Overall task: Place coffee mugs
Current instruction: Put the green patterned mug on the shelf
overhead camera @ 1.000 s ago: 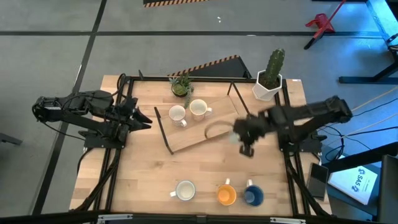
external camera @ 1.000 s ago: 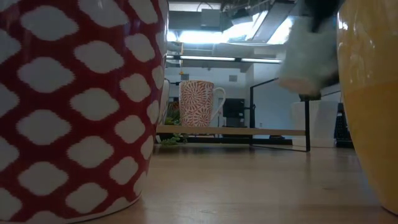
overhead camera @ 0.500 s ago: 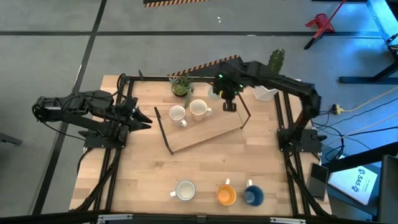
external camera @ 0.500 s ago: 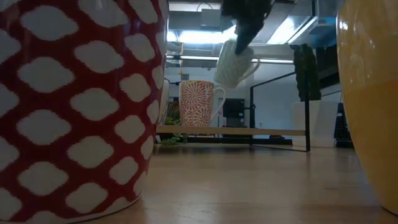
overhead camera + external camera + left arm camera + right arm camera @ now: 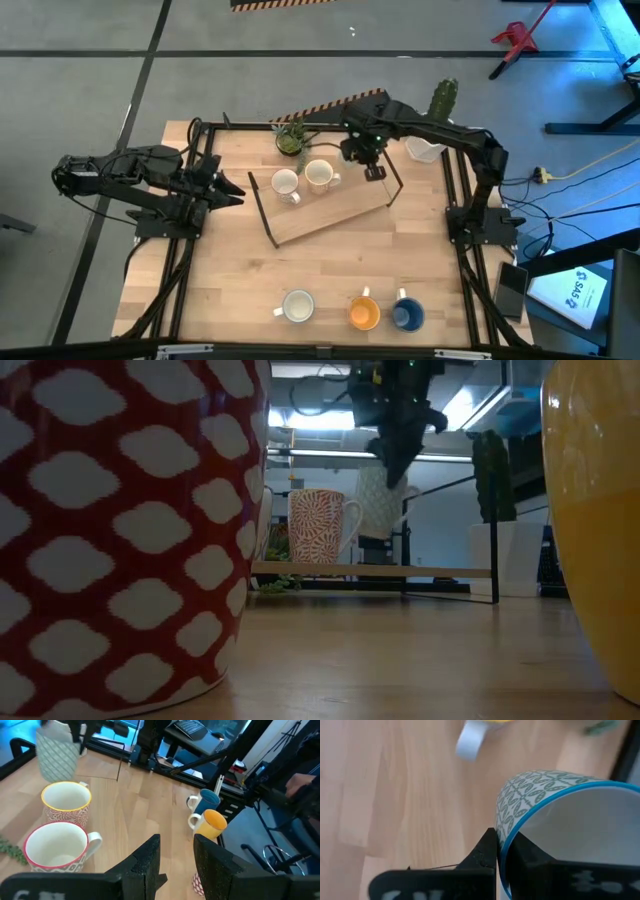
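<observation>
Your right gripper (image 5: 363,152) hangs over the wooden shelf (image 5: 330,215) at the table's far side, jaws clamped on the rim of a green-patterned mug (image 5: 380,500) beside two mugs (image 5: 303,179) already placed. Next, lower it gently and release. Left gripper (image 5: 228,189) waits at left, jaws slightly apart.

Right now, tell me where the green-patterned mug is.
The green-patterned mug hangs in the right gripper's jaws, above the far end of the raised board, just right of the two mugs standing there.
</observation>
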